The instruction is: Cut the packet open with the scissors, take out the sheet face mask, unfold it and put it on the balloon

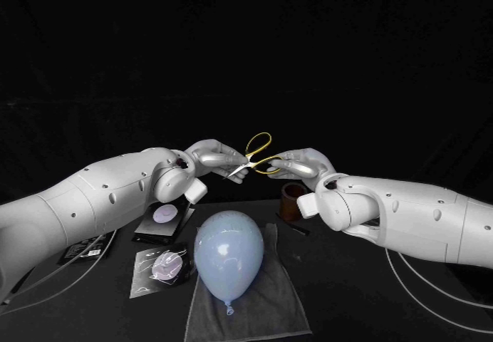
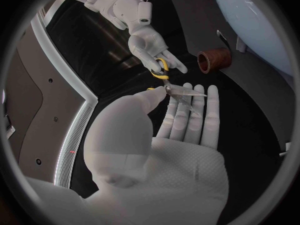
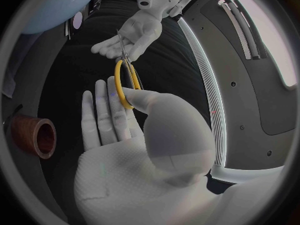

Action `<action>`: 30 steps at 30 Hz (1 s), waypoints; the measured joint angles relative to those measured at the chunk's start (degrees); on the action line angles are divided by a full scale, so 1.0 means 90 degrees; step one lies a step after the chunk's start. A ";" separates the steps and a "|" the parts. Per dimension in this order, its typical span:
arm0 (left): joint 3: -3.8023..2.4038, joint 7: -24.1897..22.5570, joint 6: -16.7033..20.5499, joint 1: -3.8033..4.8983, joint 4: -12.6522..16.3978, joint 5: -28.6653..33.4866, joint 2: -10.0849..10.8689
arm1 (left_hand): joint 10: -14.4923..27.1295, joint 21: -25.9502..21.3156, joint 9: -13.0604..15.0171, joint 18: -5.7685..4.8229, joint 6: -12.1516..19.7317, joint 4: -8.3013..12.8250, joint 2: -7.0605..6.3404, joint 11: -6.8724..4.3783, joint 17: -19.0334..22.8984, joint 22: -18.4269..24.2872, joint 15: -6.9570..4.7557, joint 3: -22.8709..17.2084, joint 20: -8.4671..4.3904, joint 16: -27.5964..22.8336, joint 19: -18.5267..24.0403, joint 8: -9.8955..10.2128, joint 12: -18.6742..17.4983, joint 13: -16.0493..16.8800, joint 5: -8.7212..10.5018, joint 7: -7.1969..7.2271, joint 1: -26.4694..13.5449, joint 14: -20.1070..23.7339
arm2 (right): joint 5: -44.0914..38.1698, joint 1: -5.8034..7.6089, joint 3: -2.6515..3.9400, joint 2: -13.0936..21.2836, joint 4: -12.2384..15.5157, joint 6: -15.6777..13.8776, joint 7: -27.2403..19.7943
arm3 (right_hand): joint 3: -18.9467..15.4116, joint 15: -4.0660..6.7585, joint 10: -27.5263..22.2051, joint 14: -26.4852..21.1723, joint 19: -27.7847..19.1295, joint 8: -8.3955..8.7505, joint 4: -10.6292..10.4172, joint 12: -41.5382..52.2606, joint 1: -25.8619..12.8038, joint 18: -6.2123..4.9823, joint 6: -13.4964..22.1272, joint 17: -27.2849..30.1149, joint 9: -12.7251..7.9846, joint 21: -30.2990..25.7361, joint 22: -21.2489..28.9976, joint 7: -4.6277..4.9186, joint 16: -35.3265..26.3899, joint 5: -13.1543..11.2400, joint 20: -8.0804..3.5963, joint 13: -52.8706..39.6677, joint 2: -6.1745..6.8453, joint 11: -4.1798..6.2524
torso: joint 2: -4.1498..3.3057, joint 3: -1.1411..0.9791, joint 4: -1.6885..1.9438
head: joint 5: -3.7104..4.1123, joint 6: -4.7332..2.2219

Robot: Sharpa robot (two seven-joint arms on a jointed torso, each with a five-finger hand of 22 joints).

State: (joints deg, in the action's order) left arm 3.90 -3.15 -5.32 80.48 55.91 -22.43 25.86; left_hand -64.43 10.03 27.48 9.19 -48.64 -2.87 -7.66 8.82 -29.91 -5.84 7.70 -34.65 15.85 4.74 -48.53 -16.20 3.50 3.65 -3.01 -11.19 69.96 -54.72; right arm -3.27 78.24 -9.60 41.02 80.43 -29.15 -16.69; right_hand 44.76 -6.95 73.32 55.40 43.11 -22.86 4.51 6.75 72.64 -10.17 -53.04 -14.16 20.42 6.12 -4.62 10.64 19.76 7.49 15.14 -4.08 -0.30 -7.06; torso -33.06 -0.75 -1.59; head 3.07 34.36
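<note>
Our left hand (image 1: 218,158) pinches the blades of the yellow-handled steel scissors (image 1: 253,158); our right hand (image 1: 298,165), holding the loops, must seat firmly.

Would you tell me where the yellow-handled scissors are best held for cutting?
Grip the yellow-handled steel scissors by their yellow loops, coming from the right hand's side: the loops face it, while the left hand pinches the blades.

One scissors (image 1: 257,154), upper centre; one balloon (image 1: 228,256), lower centre; one grey cloth (image 1: 269,313); several packets (image 1: 162,268), lower left; one brown cup (image 1: 292,192); two hands: left hand (image 1: 218,159), right hand (image 1: 298,165).
</note>
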 measured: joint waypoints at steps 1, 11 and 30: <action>0.0002 0.0028 0.0001 -0.0001 -0.0025 -0.0031 0.0012 | 0.0127 -0.0145 -0.0041 -0.0016 0.0073 -0.0049 -0.0078 0.0048 0.0044 0.0074 0.0043 0.0073 0.0036 -0.0049 0.0197 0.0064 0.0000 0.0000 0.0000 -0.0044 -0.0030 0.0095 | -0.0013 0.0006 0.0005 0.0027 -0.0040 -0.0010 -0.0001 | -0.0003 0.0011 0.0000 0.0011 0.0000 -0.0001 0.0003 -0.0001 -0.0010 0.0000 -0.0007 -0.0013 0.0001 0.0000 0.0000 -0.0008 0.0000 0.0069 0.0000 0.0004 -0.0009 0.0000 | 0.0001 0.0000 0.0000 | 0.0004 0.0001; 0.0012 0.0175 0.0083 -0.0002 -0.0146 -0.0179 0.0022 | 0.1432 -0.0800 -0.0321 -0.0538 0.0599 -0.1061 -0.0113 0.0447 0.0980 0.0345 0.0448 0.2811 0.0111 -0.0117 0.2354 0.0368 0.0031 0.0002 0.0000 -0.0008 0.0445 0.1452 | -0.0306 0.0055 0.0020 0.0096 -0.0221 -0.0004 0.0112 | 0.0061 0.0033 0.0077 0.0033 -0.0001 -0.0047 0.0153 -0.0001 -0.0166 0.0005 -0.0038 -0.0042 0.0049 0.0042 -0.0027 -0.0041 0.0000 0.0241 0.0001 -0.0008 0.0001 0.0010 | 0.0001 0.0002 0.0006 | 0.0047 0.0010; 0.0020 -0.0058 0.0897 -0.0003 -0.0410 -0.0037 0.0571 | 0.1596 -0.0795 -0.0429 -0.0539 0.0654 -0.1552 0.0122 0.0510 0.1428 0.0325 0.0477 0.4132 0.0096 -0.0089 0.2162 0.0368 0.0084 0.0002 0.0000 0.0003 0.1016 0.1470 | -0.1786 0.0475 0.0032 0.0423 -0.0752 0.0490 0.0820 | 0.0075 0.0056 0.0147 0.0102 0.0076 -0.0031 0.0398 -0.0031 -0.0281 0.0053 -0.0089 -0.0084 0.0059 0.0120 -0.0087 -0.0094 -0.0001 0.0028 -0.0031 -0.0009 -0.0035 0.0033 | -0.0004 0.0004 -0.0001 | 0.0131 0.0048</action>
State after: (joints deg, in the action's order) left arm 4.09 -3.67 2.76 80.45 52.22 -22.77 31.00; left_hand -50.07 2.87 23.61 4.34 -42.75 -16.84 -6.56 13.40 -17.06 -2.91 11.99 2.53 16.71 3.94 -29.07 -12.88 4.25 3.67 -3.01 -11.16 79.10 -41.48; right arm -19.34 82.52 -9.31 44.83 73.66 -24.74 -9.31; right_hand 45.44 -6.44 74.64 56.31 43.79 -23.13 8.10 6.48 70.11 -9.70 -53.84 -14.92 20.95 7.20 -5.41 9.80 19.75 7.75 14.87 -4.17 -0.62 -6.76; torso -33.10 -0.71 -1.60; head 4.25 34.79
